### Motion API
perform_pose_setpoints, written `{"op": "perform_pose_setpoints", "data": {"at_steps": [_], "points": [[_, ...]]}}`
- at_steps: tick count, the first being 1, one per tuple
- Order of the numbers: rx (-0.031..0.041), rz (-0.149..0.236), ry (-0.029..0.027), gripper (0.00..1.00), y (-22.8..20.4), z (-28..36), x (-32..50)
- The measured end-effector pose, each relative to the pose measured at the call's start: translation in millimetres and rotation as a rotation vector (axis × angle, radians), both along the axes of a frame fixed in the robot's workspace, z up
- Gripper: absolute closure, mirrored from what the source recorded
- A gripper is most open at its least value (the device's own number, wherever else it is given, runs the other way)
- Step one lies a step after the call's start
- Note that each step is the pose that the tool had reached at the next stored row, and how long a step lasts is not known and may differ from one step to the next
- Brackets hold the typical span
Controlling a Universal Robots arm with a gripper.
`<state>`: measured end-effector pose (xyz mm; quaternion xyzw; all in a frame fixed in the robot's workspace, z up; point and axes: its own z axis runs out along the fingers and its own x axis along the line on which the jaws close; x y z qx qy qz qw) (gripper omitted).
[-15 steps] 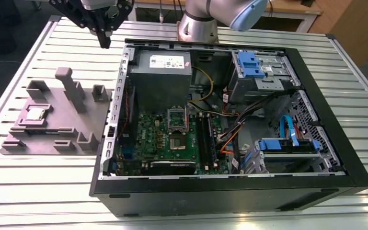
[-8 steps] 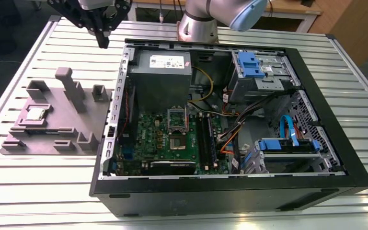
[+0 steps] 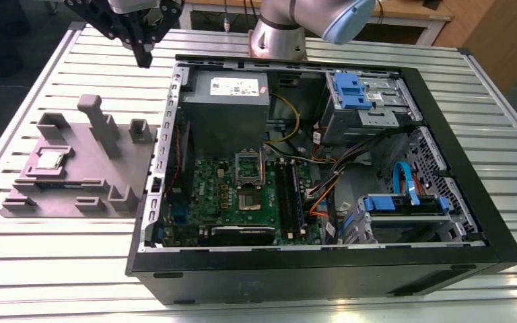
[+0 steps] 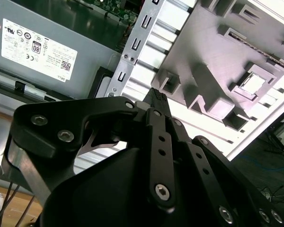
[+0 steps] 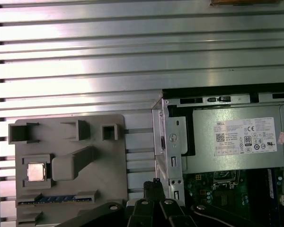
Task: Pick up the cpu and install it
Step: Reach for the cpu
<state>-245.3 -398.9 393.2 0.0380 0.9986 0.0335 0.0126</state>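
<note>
The cpu (image 3: 50, 159) lies flat, silvery top up, in a square recess of the grey-mauve plastic block (image 3: 126, 173), at the exterior view's left and about mid-height in the frame; in both wrist views it shows as a pale square in that same pocket (image 4: 252, 84) (image 5: 36, 172); nothing touches it. The block, with its upright posts, rests on the slatted metal table (image 3: 61, 269), just beside the outer wall of the open computer case (image 3: 330, 272) that faces the exterior view's left. Inside the case the green motherboard (image 3: 209, 185) lies in the lower middle of the frame; its silver socket frame (image 3: 250, 165) stands near the board's centre; the grey power supply (image 3: 227, 101) sits above the board in the frame.

The gripper (image 3: 143, 59) hangs in the upper left of the exterior view, over the table past the block's far edge and near the case's corner, well apart from the cpu; its black fingers are pressed together to a single tip and grasp nothing; both wrist views show that joined tip (image 4: 156, 97) (image 5: 154, 183) over the gap between block and case. The arm (image 3: 285, 27) rises at the top centre of the exterior view.
</note>
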Motion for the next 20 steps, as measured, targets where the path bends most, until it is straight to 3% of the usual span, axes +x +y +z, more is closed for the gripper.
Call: {"op": "perform_pose_setpoints", "data": {"at_steps": [20], "points": [[0.0000, 0.000, 0.0000, 0.90, 0.0, 0.0, -7.0]]}}
